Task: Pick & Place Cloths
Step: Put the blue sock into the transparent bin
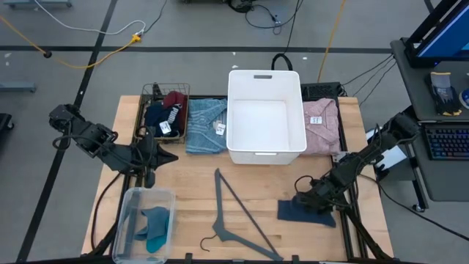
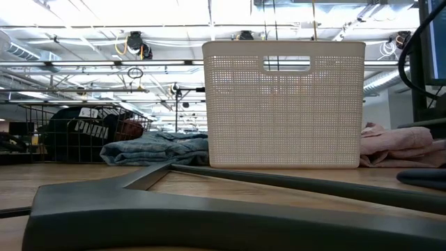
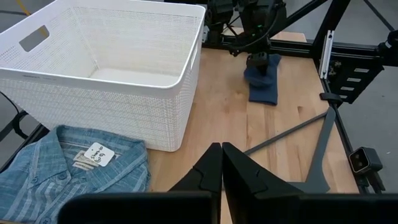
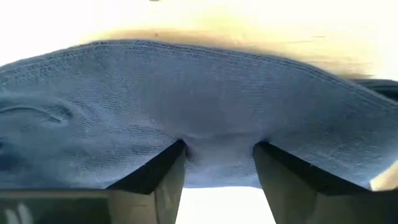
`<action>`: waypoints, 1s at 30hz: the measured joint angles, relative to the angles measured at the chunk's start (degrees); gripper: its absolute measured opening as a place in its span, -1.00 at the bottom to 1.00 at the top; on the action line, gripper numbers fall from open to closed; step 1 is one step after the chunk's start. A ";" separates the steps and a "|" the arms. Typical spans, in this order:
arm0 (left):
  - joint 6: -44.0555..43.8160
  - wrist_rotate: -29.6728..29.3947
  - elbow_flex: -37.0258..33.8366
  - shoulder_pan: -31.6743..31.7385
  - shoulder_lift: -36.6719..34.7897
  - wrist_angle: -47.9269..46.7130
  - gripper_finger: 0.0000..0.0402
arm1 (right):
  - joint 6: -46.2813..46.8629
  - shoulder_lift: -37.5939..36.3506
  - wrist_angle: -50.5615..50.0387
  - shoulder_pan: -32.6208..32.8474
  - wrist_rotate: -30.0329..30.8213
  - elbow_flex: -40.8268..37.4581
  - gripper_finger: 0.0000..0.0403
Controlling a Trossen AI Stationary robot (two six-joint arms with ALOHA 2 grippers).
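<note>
The right gripper (image 1: pixel 304 199) presses down onto a slate-blue cloth (image 1: pixel 304 213) lying flat on the wooden table (image 1: pixel 249 183), its two dark fingers (image 4: pixel 152 174) set apart with a ridge of the knit fabric bunched between them; they touch the cloth but have not clamped on it. The cloth lies directly beneath that gripper. Across the table from it, the left gripper (image 1: pixel 170 156) hovers with its fingers pressed together on nothing. Just ahead of the left gripper lies a folded light-blue shirt (image 1: pixel 205 125) with a tag, and a wire basket (image 1: pixel 165 110) of navy and maroon garments. A white plastic bin (image 1: pixel 265 116) stands beyond the right gripper, a folded pink garment (image 1: pixel 322 125) against the bin's right side. A grey hanger (image 1: pixel 238 216) lies between the two arms, and a clear tub (image 1: pixel 146 220) holding a teal cloth (image 1: pixel 156 227) sits close behind the left gripper.
</note>
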 joint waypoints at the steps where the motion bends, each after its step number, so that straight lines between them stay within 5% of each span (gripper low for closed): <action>1: -0.02 -0.02 0.00 0.00 0.00 0.00 -0.92 | 0.14 0.01 -0.20 0.00 0.04 0.00 -0.12; 10: -0.02 -0.02 0.00 0.00 0.00 0.00 -0.92 | 0.20 0.42 -1.07 0.00 0.56 -0.04 -0.42; 17: 0.00 -0.02 0.00 0.00 0.00 -0.01 -0.92 | -2.40 0.40 0.97 0.00 1.59 -0.09 -0.86; 30: -0.10 0.02 0.00 0.00 -0.01 0.00 -0.92 | -17.43 0.23 31.79 -0.04 18.13 -0.35 -0.97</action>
